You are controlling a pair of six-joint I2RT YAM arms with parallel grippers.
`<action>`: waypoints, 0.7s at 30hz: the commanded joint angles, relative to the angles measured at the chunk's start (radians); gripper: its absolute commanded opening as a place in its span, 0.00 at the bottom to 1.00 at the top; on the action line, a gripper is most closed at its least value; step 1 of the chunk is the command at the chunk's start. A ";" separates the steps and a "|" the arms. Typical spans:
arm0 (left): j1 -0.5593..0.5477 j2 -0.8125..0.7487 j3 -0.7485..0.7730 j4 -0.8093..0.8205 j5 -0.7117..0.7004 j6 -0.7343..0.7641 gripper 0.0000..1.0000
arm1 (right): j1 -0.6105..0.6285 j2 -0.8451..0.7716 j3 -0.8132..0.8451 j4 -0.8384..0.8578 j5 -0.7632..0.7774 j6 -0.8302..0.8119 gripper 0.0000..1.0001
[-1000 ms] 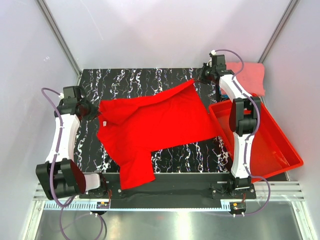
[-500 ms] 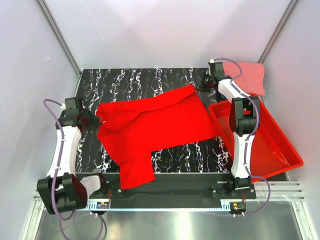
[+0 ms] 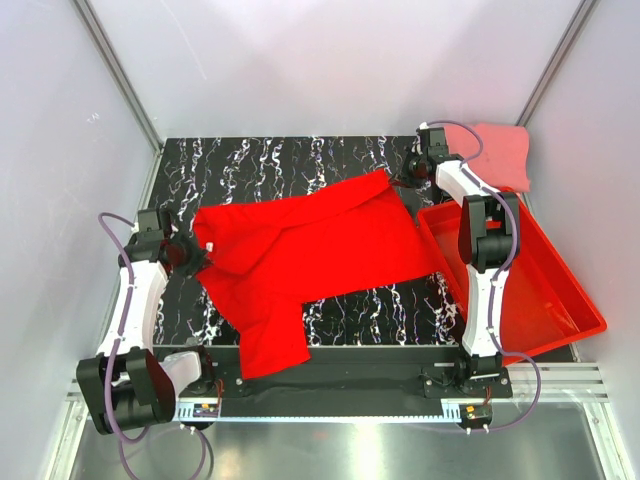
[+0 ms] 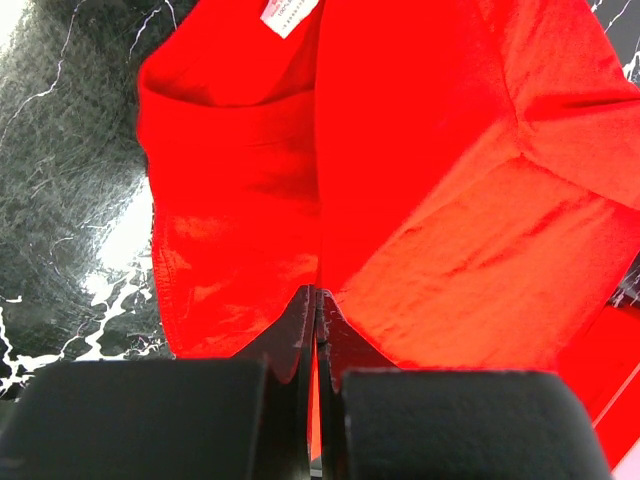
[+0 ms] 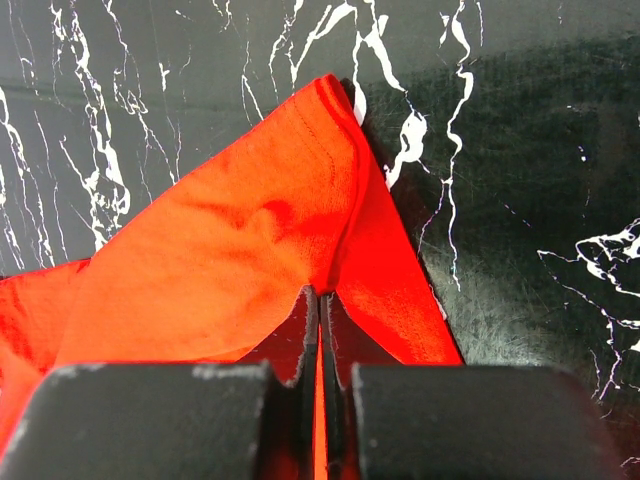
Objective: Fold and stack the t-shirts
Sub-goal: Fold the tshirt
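Left gripper (image 3: 190,256) was clamped shut on the red t-shirt (image 3: 310,245). In its wrist view the two black fingers were pressed together with only a thin fold of cloth between them, at the collar end where the white label (image 4: 290,12) showed. The right gripper (image 3: 408,180) was likewise closed, pinching the shirt's far right corner, which rose in a small peak off the table (image 3: 280,160). The shirt lay spread across the middle of the black marbled top, collar end to the left. One flap reached down to the near edge, and the near right corner met the rim of the red bin (image 3: 545,300). The left arm ran from its base at the near left corner up along the table's left side, its wrist bent inward toward the collar. The right arm stretched from its base far across the table, passing over the bin's left wall, with its wrist turned left at the far end. Beyond the bin, at the far right, lay the salmon-pink t-shirt (image 3: 500,150), partly covered by the right wrist and its cable; whether it was folded could not be told. In both wrist views the finger bodies hid the lower cloth, so how much each held could not be made out.
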State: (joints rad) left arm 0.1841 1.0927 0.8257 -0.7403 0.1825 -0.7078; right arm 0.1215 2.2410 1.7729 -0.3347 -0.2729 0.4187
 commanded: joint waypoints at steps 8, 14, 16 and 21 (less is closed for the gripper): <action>0.000 -0.022 0.043 -0.014 -0.084 0.024 0.00 | -0.003 -0.104 0.040 -0.027 0.003 -0.024 0.00; -0.002 -0.070 0.039 -0.042 -0.084 0.011 0.00 | -0.003 -0.069 0.008 -0.029 0.023 -0.040 0.00; -0.002 -0.068 0.081 -0.057 -0.095 0.019 0.00 | -0.005 -0.063 0.010 -0.029 0.032 -0.046 0.00; 0.000 -0.079 0.102 -0.071 -0.038 0.031 0.00 | -0.005 -0.035 0.008 -0.052 0.070 -0.064 0.00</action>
State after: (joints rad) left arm 0.1833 1.0435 0.8890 -0.8062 0.1188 -0.6968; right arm 0.1215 2.2063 1.7741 -0.3729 -0.2474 0.3851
